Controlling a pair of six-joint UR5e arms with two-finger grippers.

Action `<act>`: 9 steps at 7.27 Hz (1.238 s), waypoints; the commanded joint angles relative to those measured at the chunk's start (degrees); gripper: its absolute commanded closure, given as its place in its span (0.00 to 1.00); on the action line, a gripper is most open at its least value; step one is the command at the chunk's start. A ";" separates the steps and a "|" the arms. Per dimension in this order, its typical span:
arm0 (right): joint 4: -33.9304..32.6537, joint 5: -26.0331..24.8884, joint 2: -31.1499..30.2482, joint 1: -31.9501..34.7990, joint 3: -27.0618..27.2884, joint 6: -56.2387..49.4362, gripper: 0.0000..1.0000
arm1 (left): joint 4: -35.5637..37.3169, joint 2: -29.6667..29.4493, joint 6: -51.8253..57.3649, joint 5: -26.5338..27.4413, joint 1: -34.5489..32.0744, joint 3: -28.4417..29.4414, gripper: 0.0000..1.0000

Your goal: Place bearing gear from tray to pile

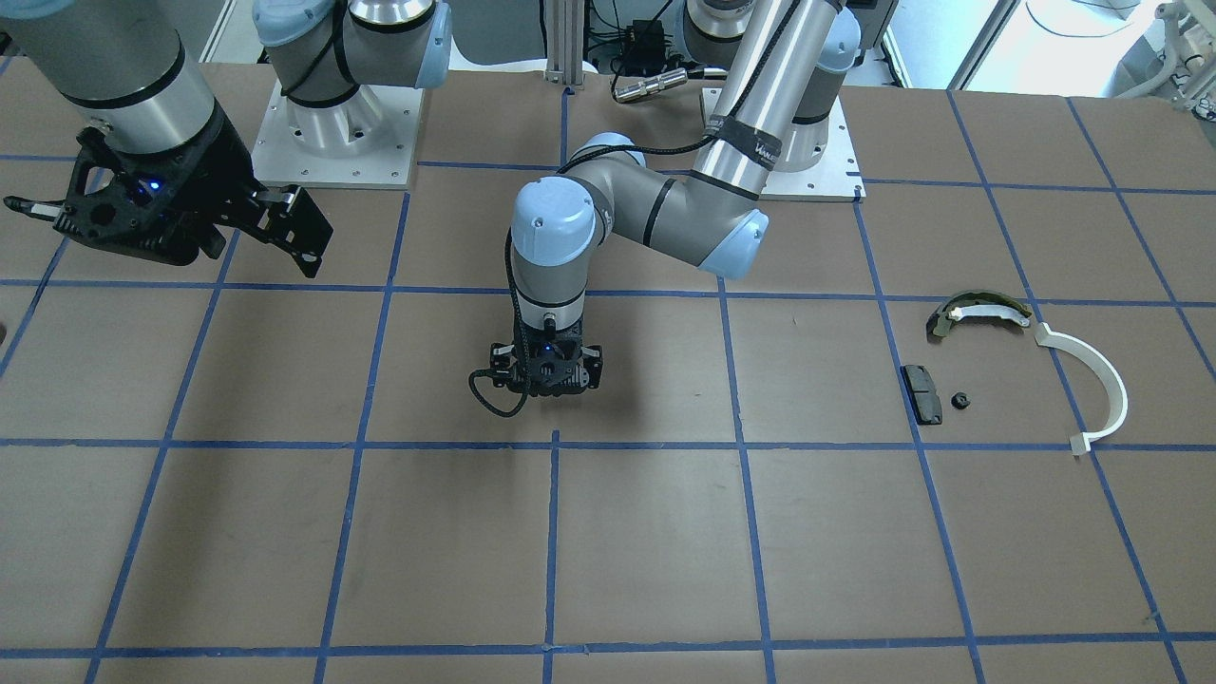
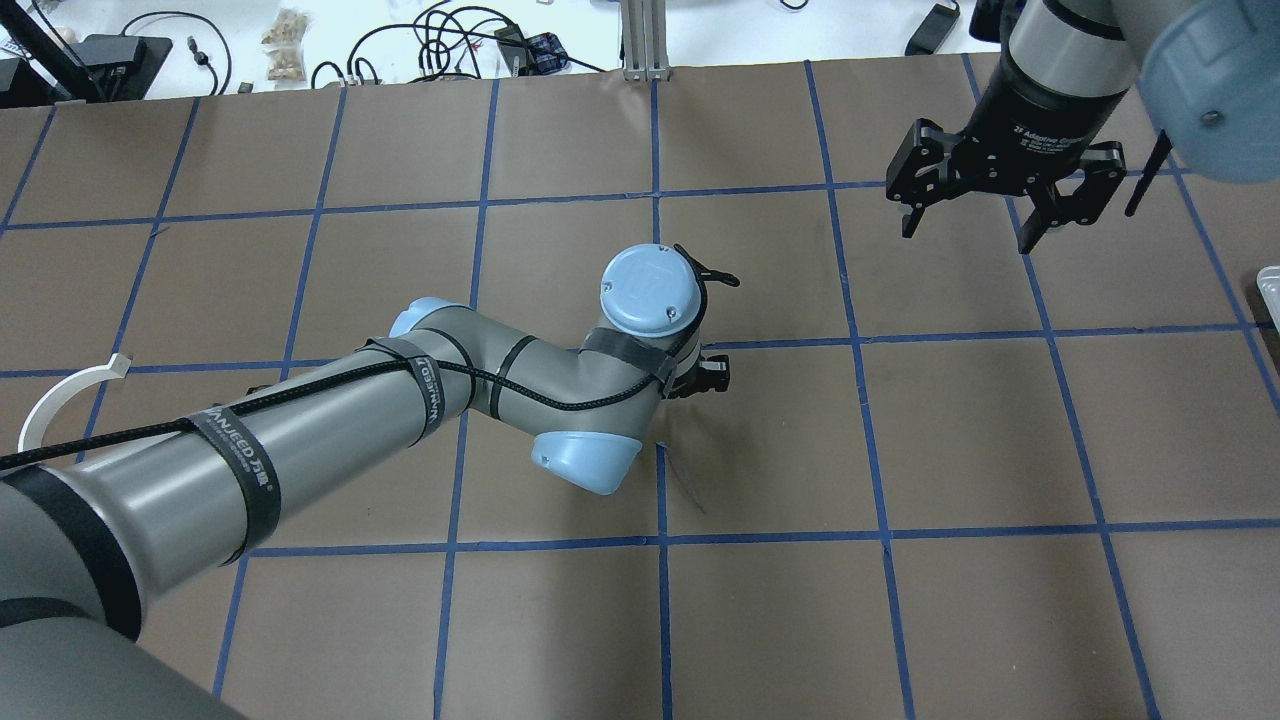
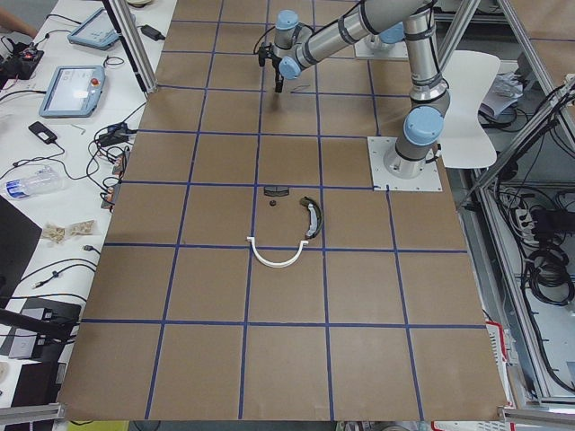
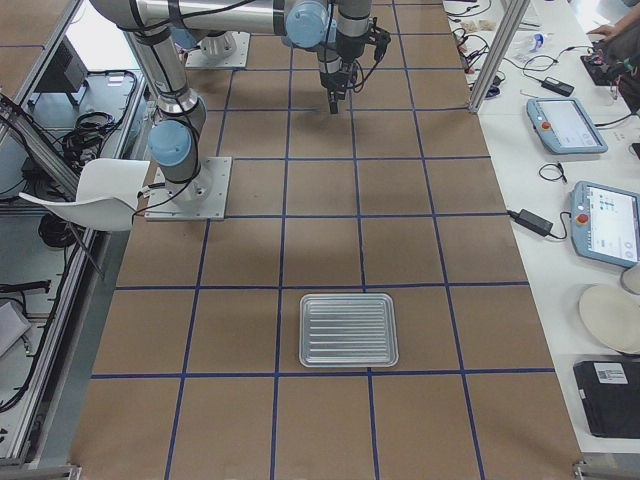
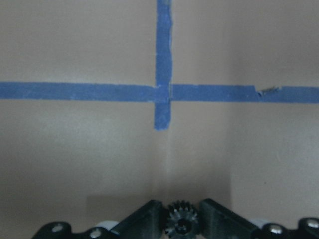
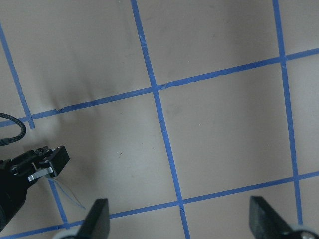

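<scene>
My left gripper (image 5: pixel 182 226) is shut on a small black toothed bearing gear (image 5: pixel 182 222) and holds it low over the brown table near a blue tape cross. It hangs at the table's middle (image 1: pixel 547 378). The pile lies far to its side: a flat black pad (image 1: pixel 920 393), a small black part (image 1: pixel 960 399), a dark olive curved shoe (image 1: pixel 978 312) and a white half-ring band (image 1: pixel 1092 385). The ribbed metal tray (image 4: pixel 349 329) sits empty at the other end of the table. My right gripper (image 2: pixel 965 228) is open, empty and raised.
The table is brown paper with a blue tape grid. The left arm's elbow (image 2: pixel 590 460) stretches across the middle. Both arm bases (image 1: pixel 337 142) stand at the robot's edge. Cables and tablets lie on the side bench (image 3: pixel 76 90).
</scene>
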 commanded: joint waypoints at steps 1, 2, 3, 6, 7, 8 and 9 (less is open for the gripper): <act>-4.66 -0.73 0.31 0.01 -0.12 -0.83 0.00 | -10.64 5.94 0.32 0.27 0.07 4.83 1.00; -4.17 -1.95 0.30 -0.08 0.23 -0.74 0.00 | -18.47 9.11 0.32 0.70 0.94 7.83 1.00; -3.82 -2.40 -0.05 -0.08 -0.12 -0.74 0.00 | -24.55 11.41 0.32 4.27 5.91 8.38 1.00; -1.11 -1.88 -4.00 0.27 -0.38 -1.09 0.00 | -26.90 13.97 23.79 4.93 27.51 4.89 1.00; 1.78 -0.92 -3.57 0.27 0.22 -0.92 0.00 | -27.16 14.15 30.32 5.10 34.45 3.56 1.00; 3.81 0.92 -3.56 0.27 0.32 -0.83 0.00 | -26.29 12.67 41.08 7.02 44.27 2.25 1.00; 6.70 1.11 -3.56 0.36 0.40 -0.65 0.00 | -25.06 11.35 45.37 6.95 51.94 1.97 1.00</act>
